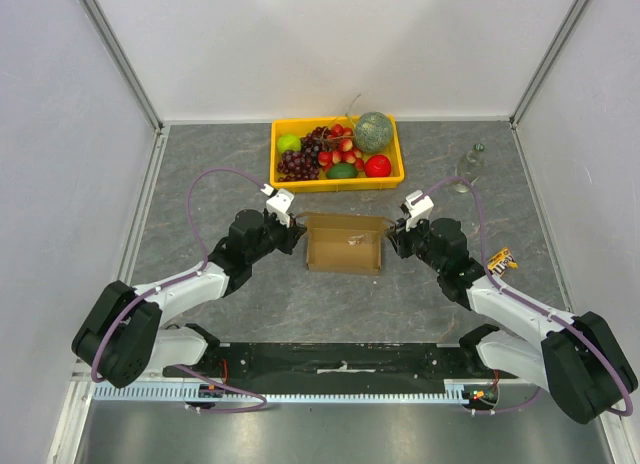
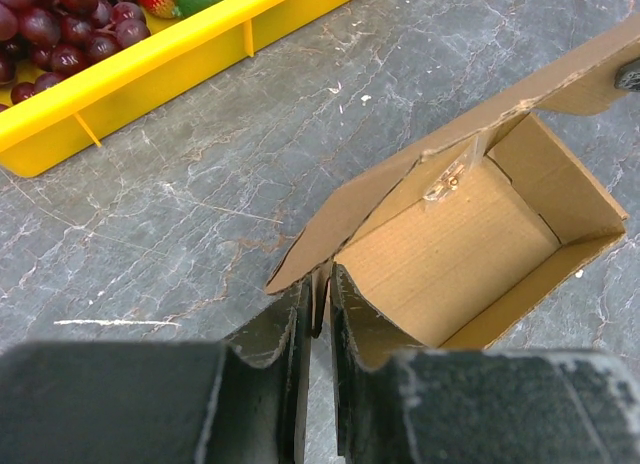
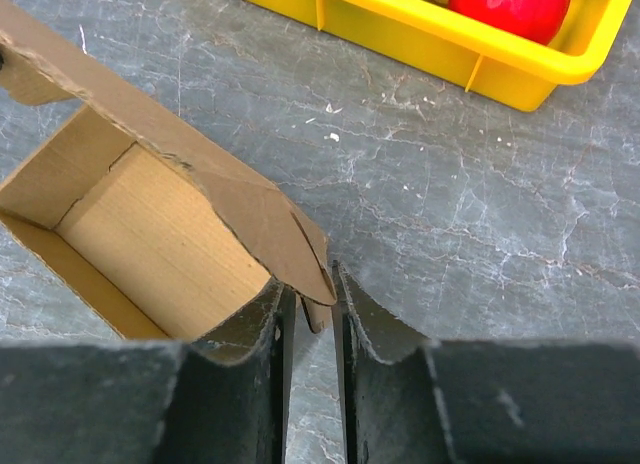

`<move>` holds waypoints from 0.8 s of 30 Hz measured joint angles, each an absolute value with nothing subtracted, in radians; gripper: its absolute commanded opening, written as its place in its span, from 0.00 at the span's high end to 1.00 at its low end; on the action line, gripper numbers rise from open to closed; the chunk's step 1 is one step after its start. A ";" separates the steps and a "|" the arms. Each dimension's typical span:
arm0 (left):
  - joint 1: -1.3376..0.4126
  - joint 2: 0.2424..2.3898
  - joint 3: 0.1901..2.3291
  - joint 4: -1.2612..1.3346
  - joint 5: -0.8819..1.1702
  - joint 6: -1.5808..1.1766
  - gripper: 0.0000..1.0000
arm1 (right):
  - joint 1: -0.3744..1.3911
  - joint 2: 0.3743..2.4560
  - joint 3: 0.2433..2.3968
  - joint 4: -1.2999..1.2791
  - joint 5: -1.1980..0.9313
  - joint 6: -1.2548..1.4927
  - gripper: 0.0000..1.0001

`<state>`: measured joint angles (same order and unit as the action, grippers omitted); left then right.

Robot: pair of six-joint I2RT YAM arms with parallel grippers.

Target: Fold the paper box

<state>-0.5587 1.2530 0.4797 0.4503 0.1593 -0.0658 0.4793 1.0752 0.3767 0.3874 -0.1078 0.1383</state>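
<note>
Where the top view is taken first, the paper box (image 1: 345, 246) sits open-mouthed at the middle of the bench (image 1: 200, 184), just on the near side of the yellow crate (image 1: 283, 174) of fruit at the far edge, with the left tool (image 1: 296, 229) at its left end and the right tool (image 1: 393, 234) at its right end. Risk, as judged: unequal pulls from the two ends could skew or drag so light a box, and a shove toward the far edge would run it against the crate. Left wrist view: left tool (image 2: 318, 284) clenched on the thin side tab at a corner of the paper box's lid, lid flap raised on the far side. Risk: so small a bite near an edge may slip off, or crease and tear the cardboard if the wrist twists. Right wrist view: right tool (image 3: 312, 284) straddling a cardboard tab at the opposite end of the paper box (image 3: 160, 244), jaws narrow; whether they pinch it cannot be told. Risk: an unseated tab may escape the jaws, that end springing outward while the other is held, so the box pivots.
</note>
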 measured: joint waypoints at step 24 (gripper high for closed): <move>-0.596 1.286 0.506 0.448 0.166 -0.168 0.85 | 0.476 1.095 0.439 0.347 -0.160 0.245 0.82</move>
<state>-0.5957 1.2861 0.5060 0.4477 0.1658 -0.1680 0.4763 1.0946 0.4385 0.3473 -0.1596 0.2447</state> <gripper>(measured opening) 0.160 0.180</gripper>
